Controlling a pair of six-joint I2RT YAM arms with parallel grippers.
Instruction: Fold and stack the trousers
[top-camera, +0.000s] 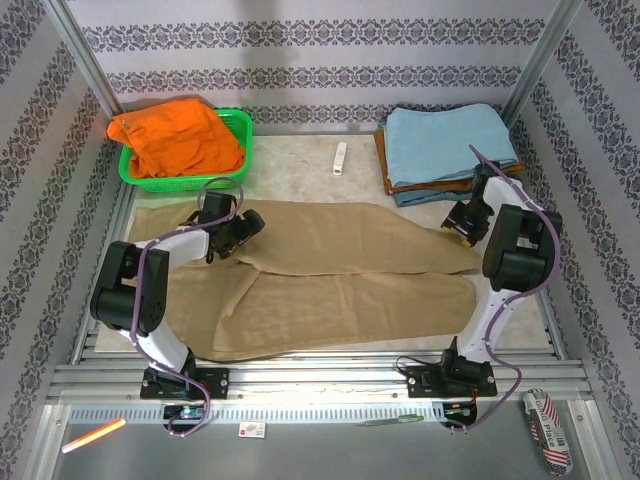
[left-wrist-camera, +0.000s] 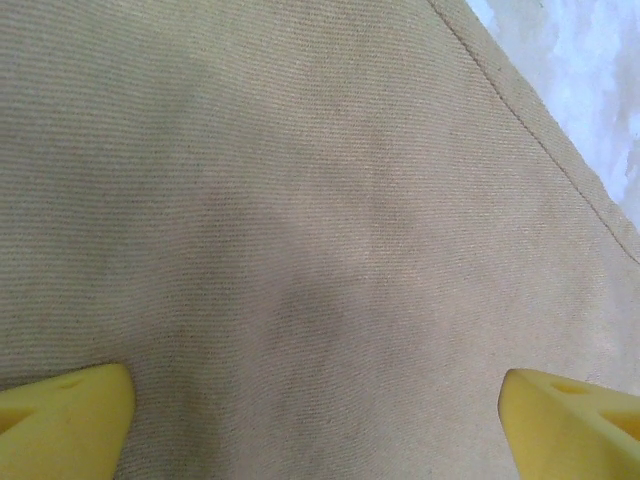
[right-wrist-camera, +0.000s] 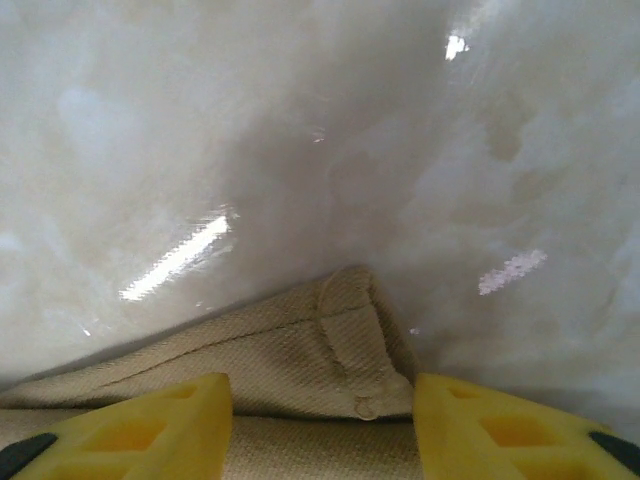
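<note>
The khaki trousers (top-camera: 340, 270) lie flat across the table, both legs reaching right and the waist end at the left. My left gripper (top-camera: 237, 230) hovers low over the upper leg near its left part. In the left wrist view it is open wide (left-wrist-camera: 315, 400), with plain tan cloth (left-wrist-camera: 300, 220) under it and a hemmed edge at the upper right. My right gripper (top-camera: 462, 226) is at the trousers' far right corner. In the right wrist view it stands open (right-wrist-camera: 322, 415), and the cloth's stitched corner (right-wrist-camera: 345, 340), which bears a small button, lies between its yellow fingers (right-wrist-camera: 170, 425).
A green basket (top-camera: 235, 122) holding an orange garment (top-camera: 175, 140) stands at the back left. A stack of folded light-blue and brown cloths (top-camera: 445, 150) sits at the back right. A small white object (top-camera: 340, 158) lies between them. Metal frame posts rise at both back corners.
</note>
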